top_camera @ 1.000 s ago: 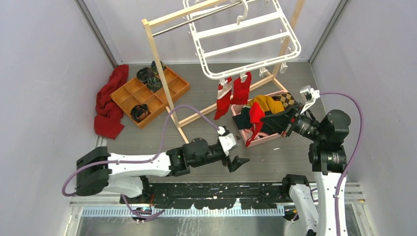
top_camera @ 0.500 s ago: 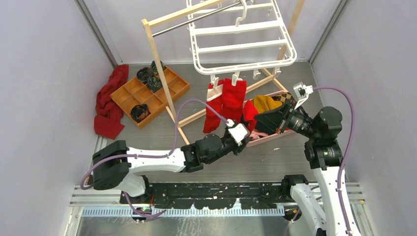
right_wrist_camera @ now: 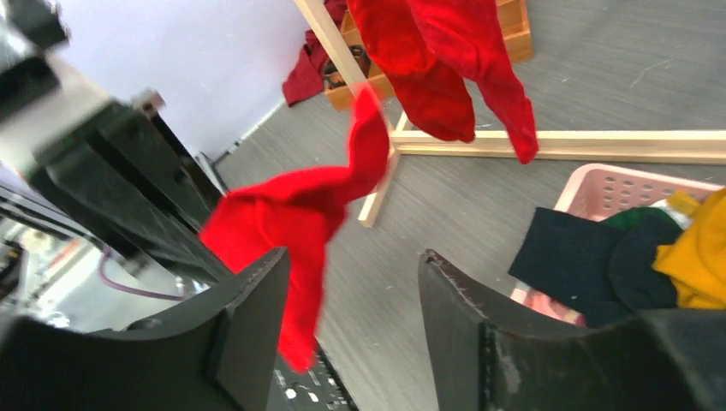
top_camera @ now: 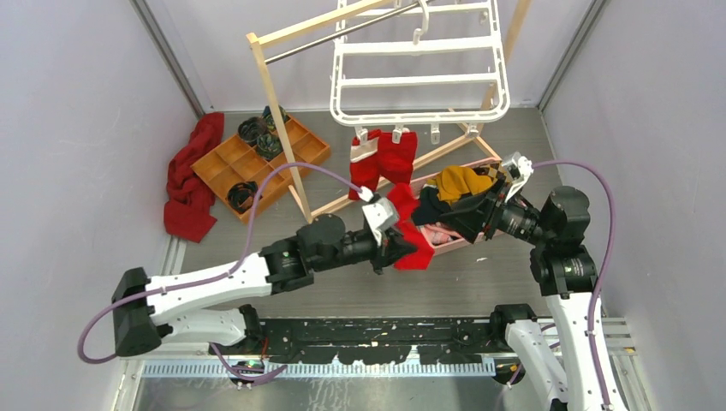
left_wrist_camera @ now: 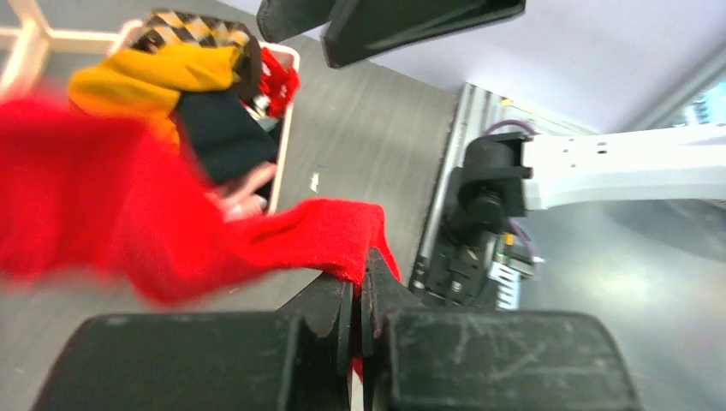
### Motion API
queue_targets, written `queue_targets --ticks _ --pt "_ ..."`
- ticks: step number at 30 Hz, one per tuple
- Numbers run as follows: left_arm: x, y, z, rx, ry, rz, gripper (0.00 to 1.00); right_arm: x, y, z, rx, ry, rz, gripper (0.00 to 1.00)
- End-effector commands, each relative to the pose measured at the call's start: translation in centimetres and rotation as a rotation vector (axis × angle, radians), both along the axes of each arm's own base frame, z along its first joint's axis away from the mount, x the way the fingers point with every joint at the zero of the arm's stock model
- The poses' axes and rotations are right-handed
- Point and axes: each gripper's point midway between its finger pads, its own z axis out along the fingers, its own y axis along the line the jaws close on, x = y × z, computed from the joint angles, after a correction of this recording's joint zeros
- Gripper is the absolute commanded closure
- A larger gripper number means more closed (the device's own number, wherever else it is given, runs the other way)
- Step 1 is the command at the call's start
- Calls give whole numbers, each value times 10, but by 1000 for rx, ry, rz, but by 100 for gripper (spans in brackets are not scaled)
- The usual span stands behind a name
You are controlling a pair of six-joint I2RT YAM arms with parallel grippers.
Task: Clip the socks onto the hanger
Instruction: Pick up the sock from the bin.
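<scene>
Grey tabletop point(top_camera: 496, 274), top view: two small bright red socks point(top_camera: 385, 158) hang clipped under the white plastic rectangular hanger point(top_camera: 419, 80), upper centre. Left wrist view: left end effector point(left_wrist_camera: 360, 272) pinches a third red sock point(left_wrist_camera: 325, 231), not yet clipped. Right wrist view: right end effector point(right_wrist_camera: 351, 287) spread, empty.

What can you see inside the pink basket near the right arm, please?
The pink basket holds a heaped mustard garment, a checkered garment and a dark cloth. Whatever lies beneath that pile, and the basket's floor, is mostly covered, though some pale pink cloth can be seen.
</scene>
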Motion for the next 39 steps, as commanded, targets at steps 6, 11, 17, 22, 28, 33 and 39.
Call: queue_targets --ticks 6,11,17,22,28,33,39 --pt "-37 44 -9 -48 568 -43 100 -39 4 -27 -261 -445 260 7" --pt "-19 56 -8 -140 705 104 100 -61 10 -48 -297 -648 419 0" --pt "11 67 -15 -220 932 277 100 -58 17 -70 -365 -696 514 1" --pt "30 63 -20 -397 1288 376 100 -60 31 -77 -423 -787 584 2" --pt "35 52 -18 -480 1548 422 100 -43 53 -64 -420 -882 457 5" --pt "41 56 -33 -577 1759 515 100 -47 73 -79 -496 -927 492 9" --pt "43 48 -29 -623 1818 471 100 -28 83 -81 -548 -954 399 12"
